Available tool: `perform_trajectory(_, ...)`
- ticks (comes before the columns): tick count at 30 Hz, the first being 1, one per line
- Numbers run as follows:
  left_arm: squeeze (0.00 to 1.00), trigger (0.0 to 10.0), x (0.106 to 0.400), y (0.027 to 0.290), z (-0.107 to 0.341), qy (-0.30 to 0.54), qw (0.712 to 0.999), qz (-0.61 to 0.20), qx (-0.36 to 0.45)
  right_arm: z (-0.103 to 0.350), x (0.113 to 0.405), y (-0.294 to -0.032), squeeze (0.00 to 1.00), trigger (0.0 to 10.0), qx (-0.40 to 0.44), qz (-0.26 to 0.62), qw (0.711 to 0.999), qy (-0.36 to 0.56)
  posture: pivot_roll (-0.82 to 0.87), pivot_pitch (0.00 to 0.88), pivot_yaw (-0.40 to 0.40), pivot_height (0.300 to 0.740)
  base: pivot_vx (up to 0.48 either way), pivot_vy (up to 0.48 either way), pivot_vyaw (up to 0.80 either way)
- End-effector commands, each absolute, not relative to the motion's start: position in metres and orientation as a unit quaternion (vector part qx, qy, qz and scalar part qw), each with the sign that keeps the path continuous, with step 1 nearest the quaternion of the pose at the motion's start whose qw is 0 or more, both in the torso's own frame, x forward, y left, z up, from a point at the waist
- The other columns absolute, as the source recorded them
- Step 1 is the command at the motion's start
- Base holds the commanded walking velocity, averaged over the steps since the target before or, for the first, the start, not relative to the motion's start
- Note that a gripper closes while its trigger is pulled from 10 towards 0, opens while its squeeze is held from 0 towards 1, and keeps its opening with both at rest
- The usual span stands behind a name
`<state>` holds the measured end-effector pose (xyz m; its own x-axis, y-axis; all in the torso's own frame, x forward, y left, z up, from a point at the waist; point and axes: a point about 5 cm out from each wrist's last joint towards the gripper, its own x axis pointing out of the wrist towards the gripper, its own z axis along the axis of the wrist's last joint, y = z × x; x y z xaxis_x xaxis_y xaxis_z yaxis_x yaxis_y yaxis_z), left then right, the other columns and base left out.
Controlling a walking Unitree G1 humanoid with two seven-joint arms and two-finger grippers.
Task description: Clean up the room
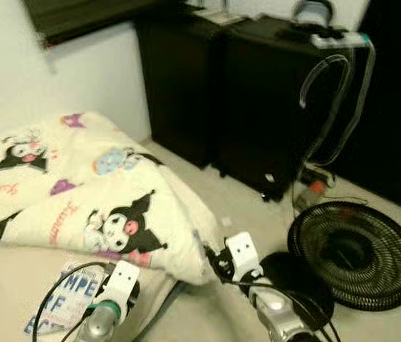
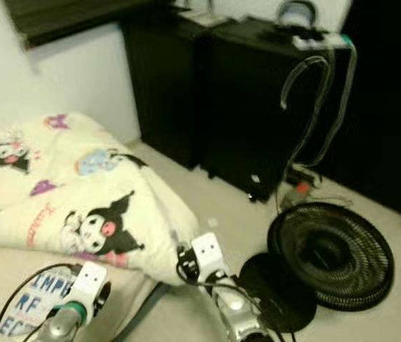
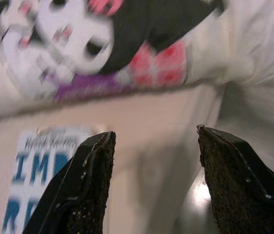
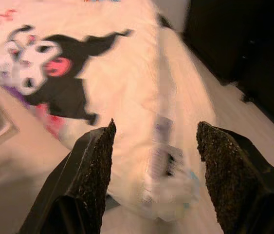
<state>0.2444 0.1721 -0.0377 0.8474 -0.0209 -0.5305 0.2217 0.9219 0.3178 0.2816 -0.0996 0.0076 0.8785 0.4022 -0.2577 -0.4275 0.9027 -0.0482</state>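
Observation:
A cream blanket (image 1: 79,192) printed with cartoon characters lies bunched on the bed, and its corner hangs over the bed's edge. My right gripper (image 4: 154,131) is open just above that corner, where part of the cartoon print shows between the fingers. In the left eye view it (image 1: 218,265) sits at the blanket's lower right edge. My left gripper (image 3: 154,141) is open over the beige sheet, just short of the blanket's hem. A printed sheet with blue letters (image 1: 68,292) lies beside it.
A black fan head (image 1: 353,253) lies flat on the floor at the right with its round base (image 1: 293,274) beside it. Black cabinets (image 1: 271,92) stand behind, with a power strip (image 1: 339,39) on top and cables (image 1: 328,107) hanging down. Pale floor runs between bed and cabinets.

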Motion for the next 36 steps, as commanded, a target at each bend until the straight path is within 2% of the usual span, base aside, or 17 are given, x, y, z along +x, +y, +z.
perform_trajectory(1, 0.0, 10.0, 0.2431, 0.1741, -0.0393, 0.276, 0.94, -0.061, 0.19, 0.0026, 0.2769, -0.0982, 0.0, 10.0, -0.051, 0.217, 0.966, 0.133, 0.05, 0.0, 0.033, 0.74, 0.0, 0.0, 0.77)
perform_trajectory(36, 0.0, 10.0, 0.2409, 0.1802, -0.0409, 0.283, 0.935, -0.042, 0.209, 0.0034, 0.2765, -0.0946, 0.0, 10.0, -0.047, 0.221, 0.966, 0.129, 0.06, 0.0, 0.035, 0.74, 0.0, 0.0, 0.77)
